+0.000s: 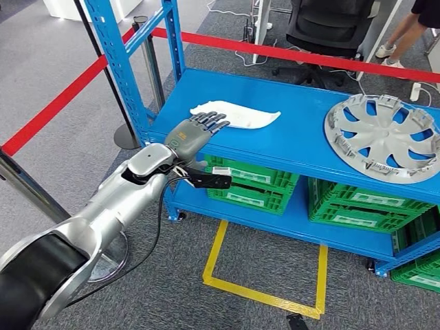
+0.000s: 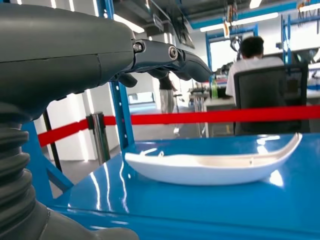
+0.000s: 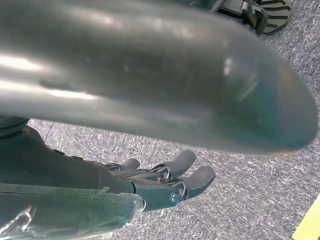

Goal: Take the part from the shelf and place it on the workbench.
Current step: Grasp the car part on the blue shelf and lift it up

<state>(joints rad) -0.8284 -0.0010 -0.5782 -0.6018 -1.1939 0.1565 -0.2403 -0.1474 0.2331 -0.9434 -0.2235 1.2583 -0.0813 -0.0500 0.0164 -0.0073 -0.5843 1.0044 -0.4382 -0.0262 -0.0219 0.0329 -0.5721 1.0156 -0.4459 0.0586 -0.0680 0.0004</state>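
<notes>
Left hand reaching over the white part on the blue shelf.

In the head view, at centre-left of the frame, the left hand [image 1: 199, 130] is hovering with its fingers [image 1: 215, 122] spread and holding nothing, their tips lying over the near end of the white part [image 1: 244, 115]. The part is lying flat on the top deck of the shelf [image 1: 291, 137], its long axis running rightward across the frame, away from the hand. The left wrist view is showing a clear gap between fingers and part. The right hand [image 3: 166, 180] is hanging over the carpet, fingers loosely extended and holding nothing, so the left is the nearer. A grey wheel cover [image 1: 386, 137] is lying at the right.
</notes>
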